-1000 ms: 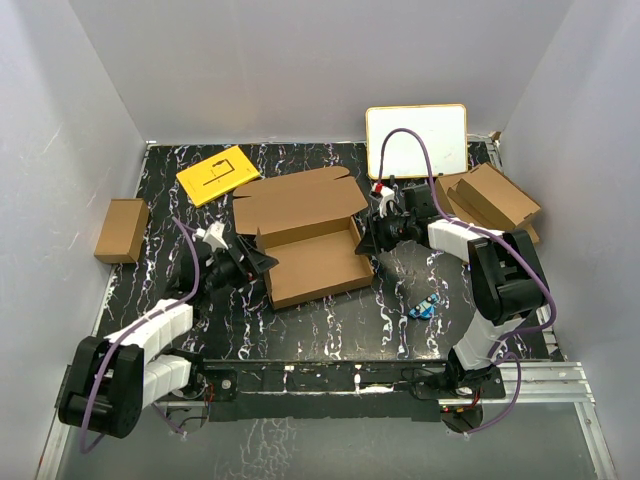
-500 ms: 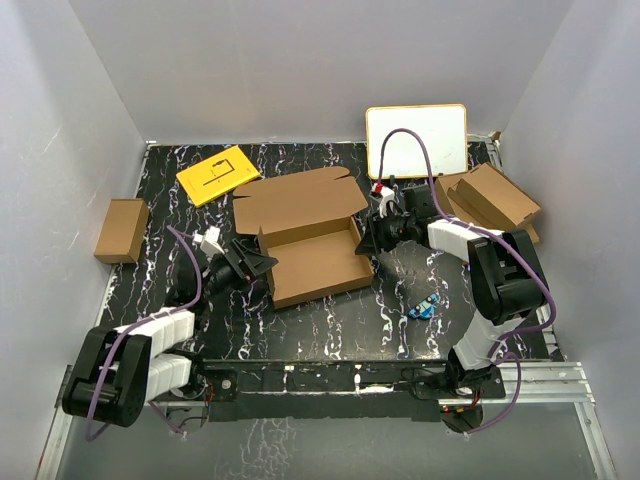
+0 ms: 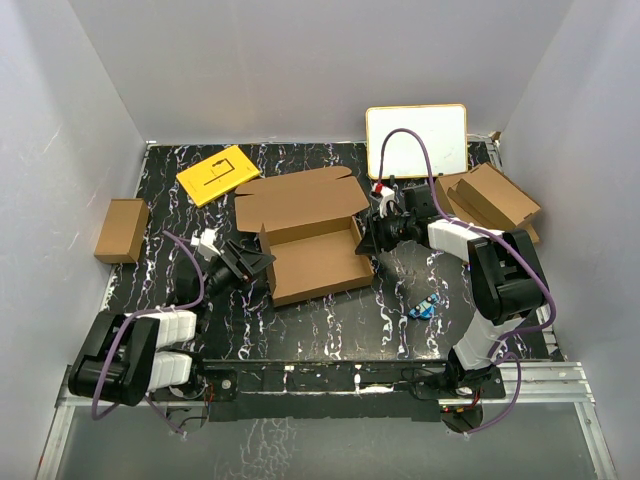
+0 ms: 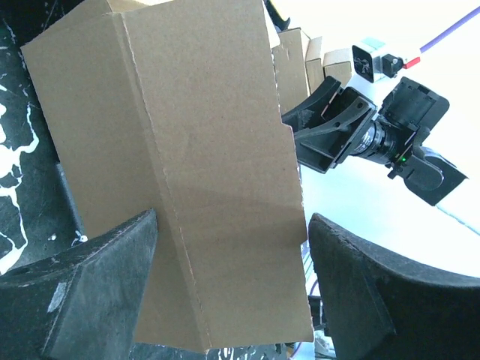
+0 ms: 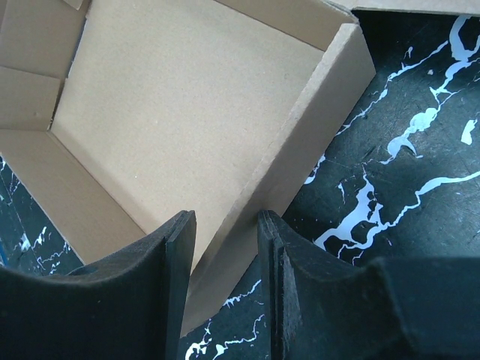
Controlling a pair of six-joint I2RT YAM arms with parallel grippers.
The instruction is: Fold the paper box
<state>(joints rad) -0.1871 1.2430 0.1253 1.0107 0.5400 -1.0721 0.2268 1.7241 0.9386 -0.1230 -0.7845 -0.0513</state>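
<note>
The paper box (image 3: 315, 262) sits mid-table (image 3: 330, 320), long axis running left to right with the right end skewed a little farther from the arms. Its tray opens upward and its lid lies folded back on the far side.

Bare marbled surface lies open on the box's near side, apart from a small blue item (image 3: 424, 307) off its near right corner. A yellow card (image 3: 217, 174) lies beyond the box's far left corner, and a small box (image 3: 122, 230) sits well to its left. A whiteboard (image 3: 416, 140) and stacked cardboard (image 3: 490, 200) crowd its far right.

The left arm stretches low to the box's left end. The left gripper (image 3: 264, 262) has its jaws spread wide with a cardboard panel between them; contact cannot be made out.

The right arm folds back from a raised elbow. The right gripper (image 3: 364, 236) is clenched on the box's right wall.
</note>
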